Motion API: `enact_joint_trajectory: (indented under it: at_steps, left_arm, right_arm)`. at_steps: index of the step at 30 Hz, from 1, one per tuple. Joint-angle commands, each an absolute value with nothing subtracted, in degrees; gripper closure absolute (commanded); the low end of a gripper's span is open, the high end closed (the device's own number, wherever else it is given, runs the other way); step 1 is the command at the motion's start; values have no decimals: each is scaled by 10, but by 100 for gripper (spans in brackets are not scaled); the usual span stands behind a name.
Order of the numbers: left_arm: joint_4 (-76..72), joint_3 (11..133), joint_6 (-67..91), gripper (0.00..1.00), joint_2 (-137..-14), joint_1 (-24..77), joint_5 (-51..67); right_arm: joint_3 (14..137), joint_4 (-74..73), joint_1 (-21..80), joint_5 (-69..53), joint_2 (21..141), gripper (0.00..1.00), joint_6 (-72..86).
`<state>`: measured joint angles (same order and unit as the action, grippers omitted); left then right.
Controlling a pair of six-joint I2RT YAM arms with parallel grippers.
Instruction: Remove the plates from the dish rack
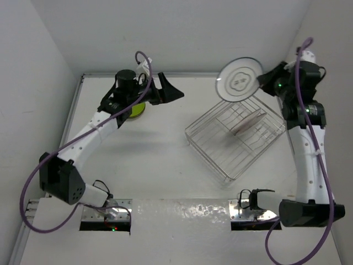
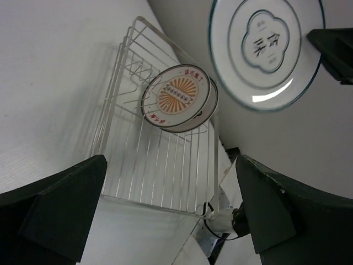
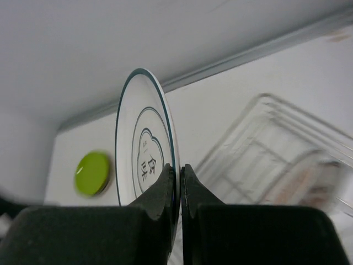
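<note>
White table is carrying everything. Dish rack is sitting flat on it, turned at an angle, below the right claw and on its near side; from the left claw it is lying well out in front of the open fingers.

Right arm is reaching up along the right side, wrist over the rack's far corner. Left arm is stretching toward the far left of the table.

Right claw is pinching narrow on the rim of a white plate with a teal ring. In the right wrist view both fingers are pressing on either face of that rim. The plate is sticking out past the fingertips toward the left arm, up on edge, raised and apart from the rack wires.

Left claw is standing wide, nothing between its fingers.

White plate with an orange centre is leaning tilted on edge inside the rack, below the right claw and just under the held plate in the left wrist view.

Lime green plate is lying flat on the table under the left wrist, behind the left fingertips, well apart from the rack.
</note>
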<state>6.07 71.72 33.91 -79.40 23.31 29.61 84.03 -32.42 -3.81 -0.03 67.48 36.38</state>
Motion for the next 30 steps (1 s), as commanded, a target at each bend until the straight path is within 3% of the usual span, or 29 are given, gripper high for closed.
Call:
enact_joint_trajectory:
  at_steps: [1, 7, 9, 10, 11, 12, 15, 16, 18, 19, 20, 21, 25, 30]
  left_arm:
    - [-46, 770, 402, 0, -846, 240, 360]
    - [22, 815, 379, 2, -895, 241, 301]
    - [18, 808, 374, 18, -897, 241, 296]
    - [16, 799, 374, 32, -902, 241, 297]
    - [21, 796, 373, 51, -903, 241, 294]
    - [27, 794, 368, 77, -906, 241, 293]
    - [51, 769, 360, 100, -903, 240, 267]
    - [54, 760, 358, 100, -897, 241, 248]
    - [62, 728, 354, 100, -880, 240, 206]
    - [71, 717, 353, 100, -870, 238, 178]
    - [101, 690, 355, 100, -861, 236, 143]
    - [116, 670, 373, 100, -830, 230, 68]
    - [113, 493, 447, 100, -719, 164, -33]
    - [117, 388, 462, 100, -639, 121, -95]
  right_arm:
    - [819, -178, 31, -253, 706, 100, 335]
    - [719, -9, 80, -285, 689, 100, 400]
    - [687, 37, 85, -312, 693, 100, 445]
    - [674, 87, 85, -321, 693, 100, 462]
    - [649, 108, 86, -330, 693, 100, 488]
    - [640, 122, 86, -328, 693, 100, 493]
    - [615, 136, 86, -314, 692, 100, 494]
    - [611, 135, 86, -312, 694, 98, 492]
    - [599, 121, 86, -312, 700, 64, 488]
    - [597, 94, 86, -304, 700, 38, 482]
    - [604, 57, 83, -286, 700, 2, 452]
    - [621, -44, 83, -220, 695, 1, 431]
    - [626, -190, 80, -58, 671, 1, 367]
    - [595, -221, 77, -3, 632, 1, 336]
